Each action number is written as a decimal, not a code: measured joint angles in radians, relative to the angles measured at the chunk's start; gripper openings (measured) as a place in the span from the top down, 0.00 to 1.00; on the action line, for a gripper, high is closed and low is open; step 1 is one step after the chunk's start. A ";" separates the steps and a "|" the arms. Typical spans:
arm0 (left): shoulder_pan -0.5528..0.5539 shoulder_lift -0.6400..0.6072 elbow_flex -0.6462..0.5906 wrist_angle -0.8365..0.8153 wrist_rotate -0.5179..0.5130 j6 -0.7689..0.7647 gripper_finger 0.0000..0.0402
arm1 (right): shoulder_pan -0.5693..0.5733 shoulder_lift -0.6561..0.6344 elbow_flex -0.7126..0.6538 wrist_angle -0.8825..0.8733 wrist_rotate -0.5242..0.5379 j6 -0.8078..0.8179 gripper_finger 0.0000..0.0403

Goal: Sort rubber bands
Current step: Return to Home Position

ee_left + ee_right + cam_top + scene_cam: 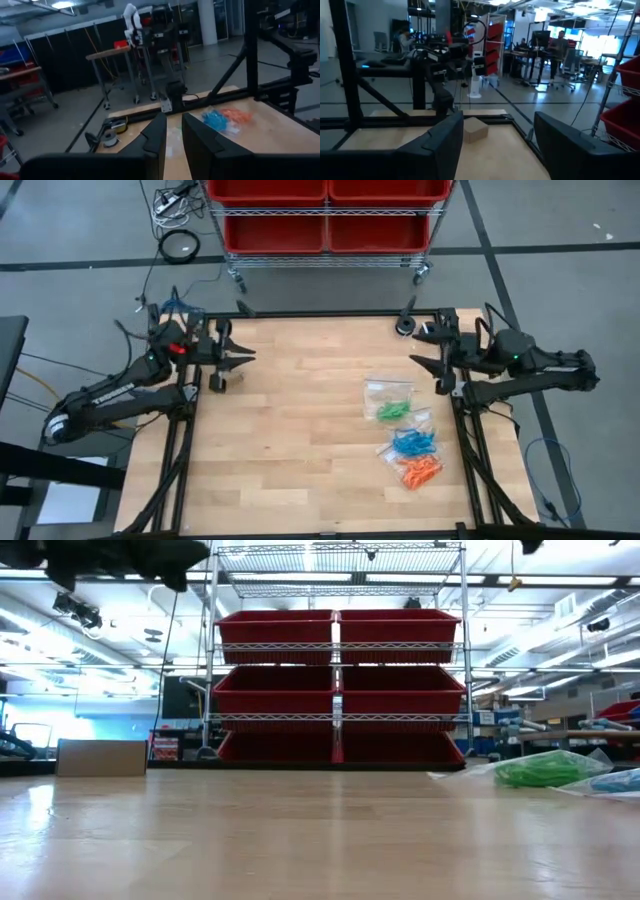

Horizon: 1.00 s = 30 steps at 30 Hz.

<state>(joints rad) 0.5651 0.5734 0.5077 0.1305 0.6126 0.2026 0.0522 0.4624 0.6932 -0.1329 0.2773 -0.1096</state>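
Observation:
Three bunches of rubber bands lie on clear bags at the table's right side: green (393,410), blue (412,443) and orange (420,472). The left wrist view shows the blue (216,120) and orange (236,115) bunches far off, and the low view shows the green bunch (545,768). My left gripper (243,358) hangs above the table's far left, pointing level toward the right, its fingers (173,142) a narrow gap apart with nothing between. My right gripper (425,350) hangs above the far right, pointing left, wide open (499,122) and empty.
A wire shelf with red bins (325,210) stands beyond the far edge. A small cardboard box (474,129) sits on the table near the left arm, and a small dark round thing (405,325) sits at the far edge. Bare wood fills the middle and near side.

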 joint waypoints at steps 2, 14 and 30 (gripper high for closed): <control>0.025 -0.030 -0.036 0.015 0.010 -0.006 0.83 | 0.000 -0.049 -0.046 0.003 0.000 0.000 0.44; 0.163 -0.095 -0.440 0.647 0.051 -0.372 0.83 | 0.000 -0.277 -0.432 0.306 0.005 -0.015 0.51; 0.313 -0.069 -0.499 0.650 0.150 -0.391 0.83 | -0.055 -0.442 -0.624 0.405 0.027 -0.032 0.61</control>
<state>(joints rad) 0.8777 0.5041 0.0086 0.7807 0.7622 -0.1888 -0.0032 0.0205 0.0689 0.2723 0.3046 -0.1412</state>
